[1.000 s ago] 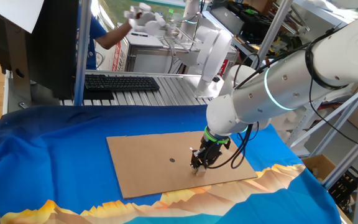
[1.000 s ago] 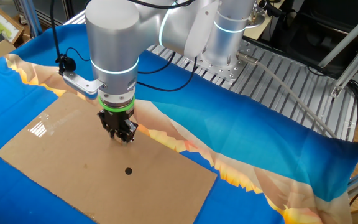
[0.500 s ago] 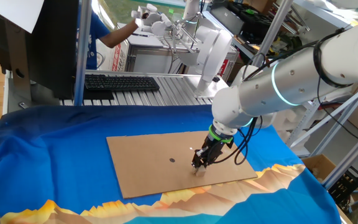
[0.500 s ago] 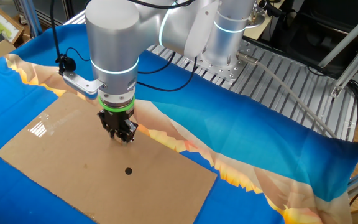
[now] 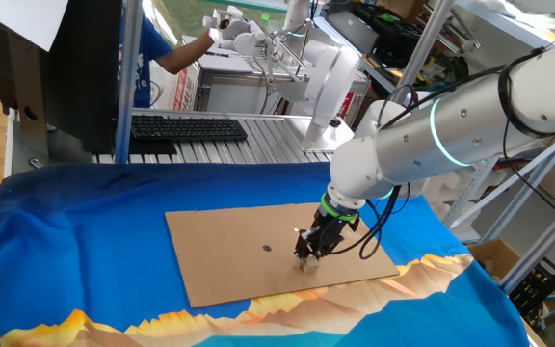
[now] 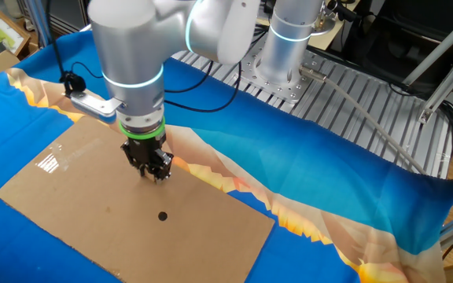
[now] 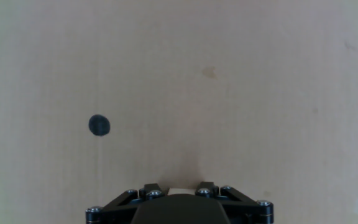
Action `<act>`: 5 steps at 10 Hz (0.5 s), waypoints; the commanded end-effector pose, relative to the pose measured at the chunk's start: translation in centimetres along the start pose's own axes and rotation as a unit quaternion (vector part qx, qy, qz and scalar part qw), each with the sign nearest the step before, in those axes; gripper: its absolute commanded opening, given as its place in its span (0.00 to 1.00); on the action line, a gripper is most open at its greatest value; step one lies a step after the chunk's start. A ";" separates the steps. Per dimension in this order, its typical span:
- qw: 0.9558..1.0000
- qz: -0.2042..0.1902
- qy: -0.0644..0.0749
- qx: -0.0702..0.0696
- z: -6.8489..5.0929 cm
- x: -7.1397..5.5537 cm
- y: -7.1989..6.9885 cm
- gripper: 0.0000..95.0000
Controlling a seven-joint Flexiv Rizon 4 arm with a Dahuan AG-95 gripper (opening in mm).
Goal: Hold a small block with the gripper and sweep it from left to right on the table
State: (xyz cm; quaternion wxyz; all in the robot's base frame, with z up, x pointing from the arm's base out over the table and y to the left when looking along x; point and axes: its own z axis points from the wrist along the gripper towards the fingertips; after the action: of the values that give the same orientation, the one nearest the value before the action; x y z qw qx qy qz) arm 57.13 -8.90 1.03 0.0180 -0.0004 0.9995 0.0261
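The claw [image 5: 304, 257] stands low over the brown cardboard sheet [image 5: 229, 260], right of the frame's middle in one fixed view, hanging from the bulky white arm [image 5: 422, 140] that comes in from the upper right. A green ring [image 5: 338, 209] sits just above its black fingers. In the other fixed view the same claw [image 6: 155, 172] is left of centre, its tips down at the cardboard [image 6: 77, 204], with the green ring [image 6: 141, 134] above it.

The small block [image 7: 180, 190] shows best in the hand view, at the bottom middle of the frame: a pale beige wooden face, plain and unmarked, seen as a narrow strip between the two black fingers [image 7: 149, 190] of the claw [image 7: 178, 190]. The fingers are closed against it on either side, so the claw is gripping the block. It is nearly the same tone as the cardboard beneath, only a little lighter. In one fixed view a tiny pale speck, the block [image 5: 303, 263], shows at the fingertips, touching or just above the sheet; I cannot tell which.

A small dark round dot [image 7: 99, 125] lies on the cardboard to the left of the claw in the hand view, well apart from the block. The sheet lies on the surface [image 5: 85, 241], draped in bright blue cloth with an orange-yellow mountain pattern along the lower edge.
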 end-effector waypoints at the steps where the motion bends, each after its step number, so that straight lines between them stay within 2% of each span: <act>1: 1.000 0.015 0.004 0.003 -0.2 0.1 0.0 0.40; 4: 1.000 0.005 0.007 -0.001 -0.1 0.1 0.0 0.40; 5: 1.000 0.003 0.007 -0.002 -0.1 0.1 0.0 0.20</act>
State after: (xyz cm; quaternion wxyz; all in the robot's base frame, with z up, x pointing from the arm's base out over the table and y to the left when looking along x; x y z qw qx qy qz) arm 57.10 -8.92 1.09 0.0103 0.0020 0.9995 0.0287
